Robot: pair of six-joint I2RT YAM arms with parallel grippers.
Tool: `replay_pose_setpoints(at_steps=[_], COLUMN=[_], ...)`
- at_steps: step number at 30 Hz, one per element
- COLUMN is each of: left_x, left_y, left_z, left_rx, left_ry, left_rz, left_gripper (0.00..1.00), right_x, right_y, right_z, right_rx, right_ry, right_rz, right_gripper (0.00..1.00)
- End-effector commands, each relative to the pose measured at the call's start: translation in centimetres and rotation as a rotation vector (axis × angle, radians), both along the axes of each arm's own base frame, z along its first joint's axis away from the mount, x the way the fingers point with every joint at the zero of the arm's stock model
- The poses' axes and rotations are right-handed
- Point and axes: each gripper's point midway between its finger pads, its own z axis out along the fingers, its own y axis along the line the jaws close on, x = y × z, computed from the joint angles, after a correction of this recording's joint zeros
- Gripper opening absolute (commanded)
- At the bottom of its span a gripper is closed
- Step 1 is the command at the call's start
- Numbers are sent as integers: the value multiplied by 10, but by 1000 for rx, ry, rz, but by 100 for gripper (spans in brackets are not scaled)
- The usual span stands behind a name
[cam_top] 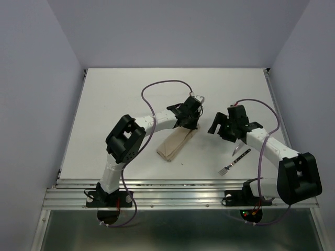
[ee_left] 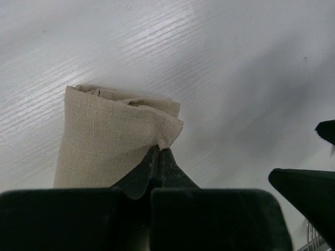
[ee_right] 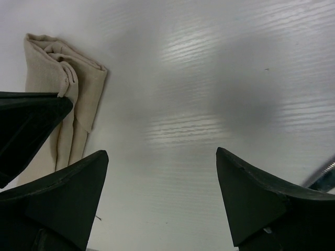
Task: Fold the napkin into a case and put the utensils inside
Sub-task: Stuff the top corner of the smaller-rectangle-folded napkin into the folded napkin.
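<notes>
White, faintly grained surface [cam_top: 131, 94] between pale lilac walls carries everything. The napkin [cam_top: 175, 146], already folded into a narrow case, lies slantwise near the middle. The left gripper [ee_left: 159, 152] sits at its far end, jaws pressed together and pinching the upturned corner of the top layer. The right gripper [ee_right: 162, 157] hovers just beside it over bare surface, jaws spread wide and holding nothing. The fork [cam_top: 233, 163] lies well apart from the case, near the right arm's base. The knife [cam_top: 236, 148] is just beside the fork and partly hidden under that arm.

The pinch looks thin, only the cloth's very tip between the jaws. A lift could let the corner slip out, and the pocket's mouth would fall shut. If more than the top layer is caught, which I cannot tell, the lift would drag the whole case or undo its folds instead of opening it.

The two grippers stand close together, so a careless swing by the right arm toward the cutlery risks knocking the left one or the cloth. Both utensils lie flat and slim, and a grasp from above may skid them away.
</notes>
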Motion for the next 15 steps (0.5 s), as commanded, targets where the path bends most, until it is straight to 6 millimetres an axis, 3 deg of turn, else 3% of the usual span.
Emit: replay_pose_setpoints(at_steps=[1,5,12,15], left_x=[8,10,7,7], left_y=[-5,-3,-1,-1], left_z=[49,57,58,59], left_rx=[-148,-187,-224,-250], left_ry=[-71,-93,-99,-109], left_rz=[46,81,78,74], left_gripper=[0,0,0,0], right_x=[17,26,35,35], right_y=[24,43,56,65], right_z=[4,5,4,0], right_rx=[-6,-43,-1,-1], right_ry=[-70,-80,-90,-88], right_rz=[47,76,72,93], right_gripper=[85,69,41,37])
